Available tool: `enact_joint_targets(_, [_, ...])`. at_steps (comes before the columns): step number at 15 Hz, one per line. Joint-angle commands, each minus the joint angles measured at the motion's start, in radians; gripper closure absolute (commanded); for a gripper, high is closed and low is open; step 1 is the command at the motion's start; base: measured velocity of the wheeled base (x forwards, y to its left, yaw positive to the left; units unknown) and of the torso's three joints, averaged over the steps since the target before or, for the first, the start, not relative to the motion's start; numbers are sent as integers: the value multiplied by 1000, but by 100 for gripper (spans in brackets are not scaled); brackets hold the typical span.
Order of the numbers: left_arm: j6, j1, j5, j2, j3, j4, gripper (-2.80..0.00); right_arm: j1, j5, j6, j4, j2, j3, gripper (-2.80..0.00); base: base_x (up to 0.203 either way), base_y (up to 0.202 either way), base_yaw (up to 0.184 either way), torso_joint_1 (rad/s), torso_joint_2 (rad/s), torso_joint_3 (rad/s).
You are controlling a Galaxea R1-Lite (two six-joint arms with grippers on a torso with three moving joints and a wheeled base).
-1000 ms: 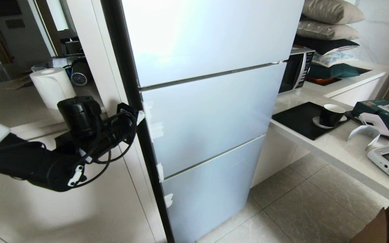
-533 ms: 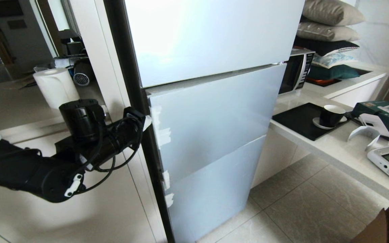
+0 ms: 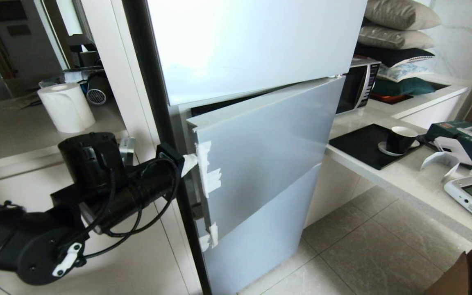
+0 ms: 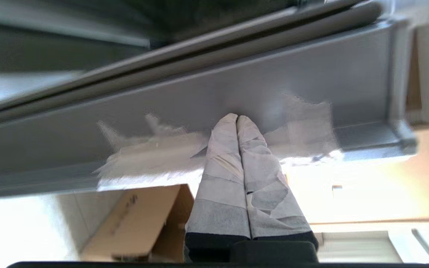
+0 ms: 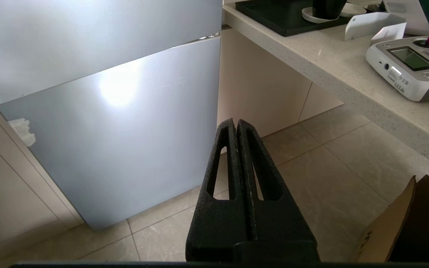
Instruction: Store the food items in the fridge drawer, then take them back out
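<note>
Head view: the middle fridge door point(image 3: 268, 151) now stands ajar, its taped free edge swung out from the cabinet and a dark gap open under the top door point(image 3: 252, 45). A second ago that panel sat flush; half a second ago it had only cracked. The left gripper point(image 3: 190, 162) sits at the taped edge, tape-wrapped fingertips tucked behind it, arm drawn back. My reading: door-opening step under way, roughly a tenth of the swing done. Neither the fridge drawer nor the red fruit shows in any view; the drawer is presumably behind this door, the fruit's place unknown. The bottom door point(image 3: 260, 233) is shut. To the left, a paper towel roll point(image 3: 67, 107) on a counter. To the right, a counter with a black tray point(image 3: 363, 147), a cup point(image 3: 400, 139) on a saucer, a microwave point(image 3: 359, 86), cushions above, a white remote controller point(image 3: 471, 196).

Left wrist view: the left gripper's fingers point(image 4: 250, 160) are pressed together, tips touching the taped inner lip of the door edge point(image 4: 214, 96). It hooks rather than clamps; a slip off the edge is the risk.

Right wrist view: the right gripper point(image 5: 235, 124) is closed on nothing, parked low and pointing toward the floor tiles point(image 5: 330, 175) before the bottom door. A cardboard box point(image 5: 404, 223) stands near the floor at right, possibly in the door's further swing or the base's path; cannot tell.
</note>
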Motion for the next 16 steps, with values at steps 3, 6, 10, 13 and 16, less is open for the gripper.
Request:
enact_joint_targets(3, [-3, -87, 5, -67, 101, 3, 0, 0, 0, 0, 0, 1, 0, 0, 0, 0, 0, 0, 0, 0])
enact_joint_targets(6, [-3, -160, 8, -105, 161, 4, 0, 0, 0, 0, 0, 1, 0, 0, 0, 0, 0, 0, 0, 0])
enact_joint_targets(10, [-1, -233, 8, -222, 254, 5, 0, 0, 1, 0, 0, 1, 0, 0, 0, 0, 0, 0, 0, 0])
enact_joint_targets(13, [63, -238, 9, -411, 259, 96, 0, 0, 0, 0, 0, 1, 0, 0, 0, 0, 0, 0, 0, 0])
enact_joint_targets(16, [246, -239, 11, -660, 129, 406, 0, 0, 0, 0, 0, 1, 0, 0, 0, 0, 0, 0, 0, 0])
